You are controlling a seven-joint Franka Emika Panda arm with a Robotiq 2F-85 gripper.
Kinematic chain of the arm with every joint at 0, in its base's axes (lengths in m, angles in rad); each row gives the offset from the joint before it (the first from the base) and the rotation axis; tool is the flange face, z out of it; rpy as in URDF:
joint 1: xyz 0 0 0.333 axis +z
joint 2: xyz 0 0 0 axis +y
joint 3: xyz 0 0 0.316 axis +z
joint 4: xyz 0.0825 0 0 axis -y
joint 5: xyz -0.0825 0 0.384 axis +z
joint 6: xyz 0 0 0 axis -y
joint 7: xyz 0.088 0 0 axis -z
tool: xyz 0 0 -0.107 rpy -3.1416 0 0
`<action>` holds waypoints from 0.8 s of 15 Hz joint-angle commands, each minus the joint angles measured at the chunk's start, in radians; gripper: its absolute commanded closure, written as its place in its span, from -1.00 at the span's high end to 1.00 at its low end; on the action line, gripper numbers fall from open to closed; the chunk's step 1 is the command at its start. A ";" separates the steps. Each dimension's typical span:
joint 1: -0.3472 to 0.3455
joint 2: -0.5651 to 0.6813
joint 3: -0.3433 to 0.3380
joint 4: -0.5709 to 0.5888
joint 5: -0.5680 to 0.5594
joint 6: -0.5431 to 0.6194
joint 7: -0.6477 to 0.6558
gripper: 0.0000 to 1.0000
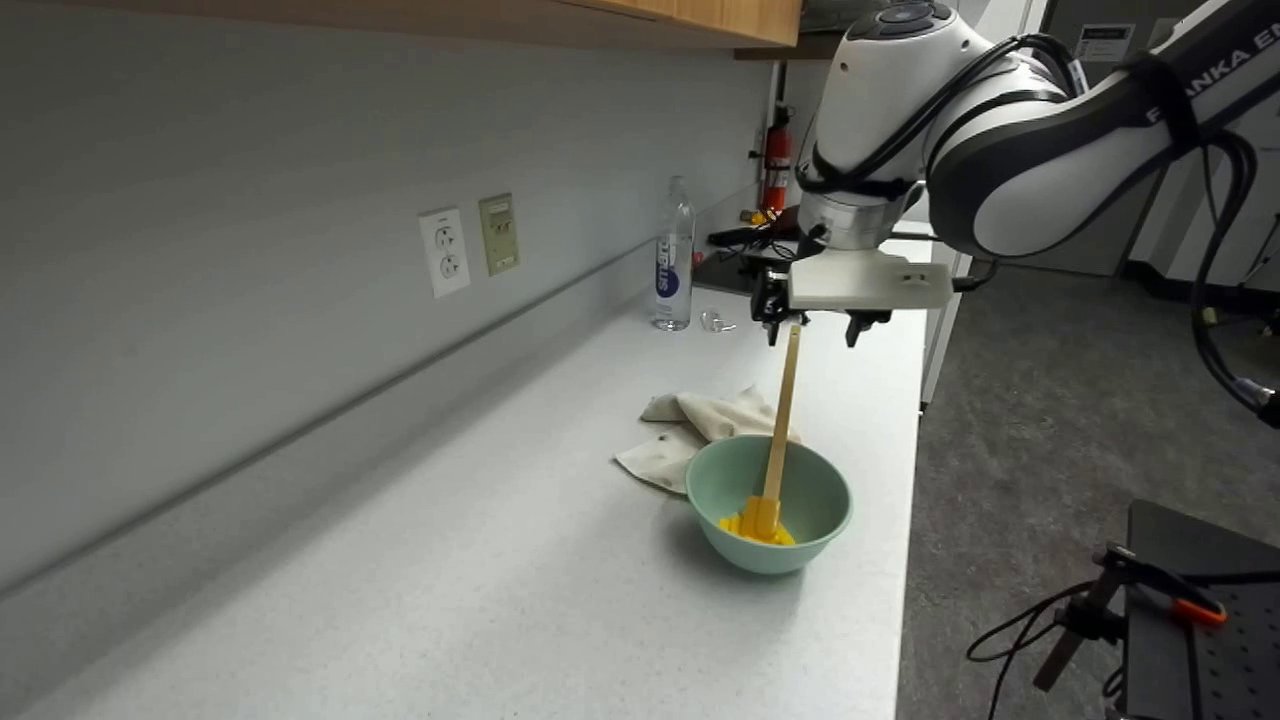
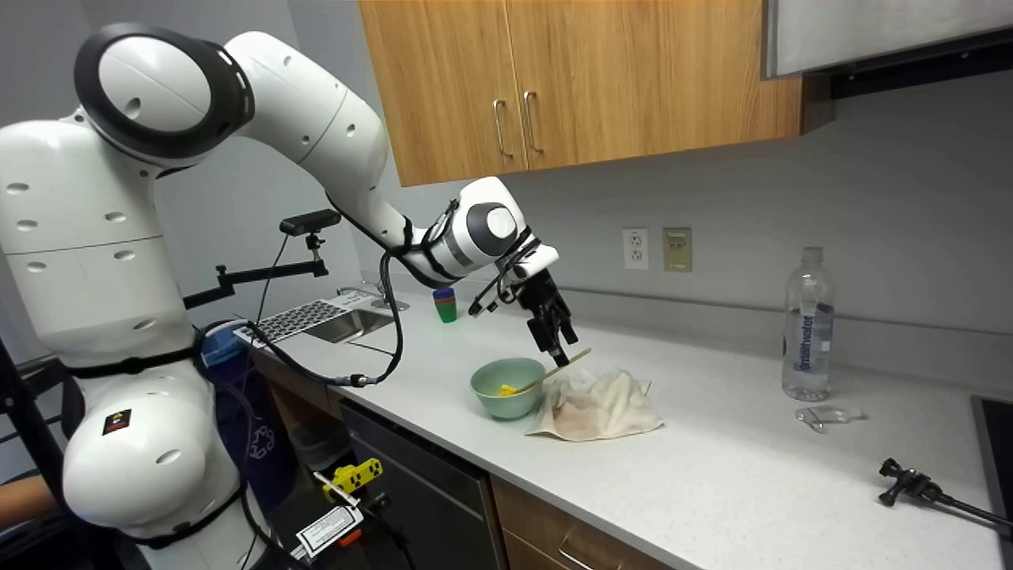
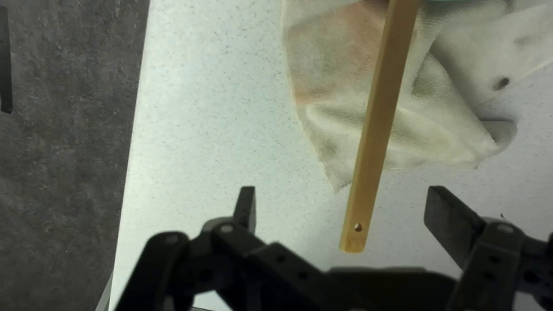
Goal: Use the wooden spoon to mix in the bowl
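Wooden spoon (image 3: 377, 129) leans from bowl (image 1: 765, 558), handle end (image 3: 355, 239) between wide-spread fingers (image 3: 449, 224) of gripper (image 3: 343, 207), touching neither. Yellow pieces (image 1: 733, 524) inside bowl: in both exterior views, not wrist view.

White rounded arm (image 2: 316, 119), dark joint ring (image 2: 230, 89), black cables (image 1: 900, 138), "ANKA" lettering (image 1: 1212, 74), black 2-fingered claw (image 3: 342, 205)

One bowl (image 1: 766, 558), one spoon (image 1: 780, 430), one cloth (image 2: 600, 410), one bottle (image 2: 808, 336), perhaps three stacked cups (image 2: 445, 305)
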 commanded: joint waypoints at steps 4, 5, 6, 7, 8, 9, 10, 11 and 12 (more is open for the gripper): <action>0.054 0.099 -0.065 0.086 -0.030 0.034 0.076 1.00; 0.051 0.061 -0.063 0.048 0.009 0.021 0.024 1.00; 0.056 0.072 -0.069 0.056 0.010 0.021 0.029 1.00; 0.059 0.080 -0.072 0.062 0.010 0.021 0.031 1.00; 0.061 0.084 -0.074 0.066 0.010 0.021 0.032 1.00; 0.062 0.085 -0.074 0.067 0.010 0.021 0.033 1.00; 0.062 0.085 -0.074 0.067 0.010 0.021 0.033 1.00; 0.062 0.087 -0.075 0.066 0.006 0.024 0.027 1.00; 0.063 0.086 -0.076 0.063 0.006 0.027 0.024 1.00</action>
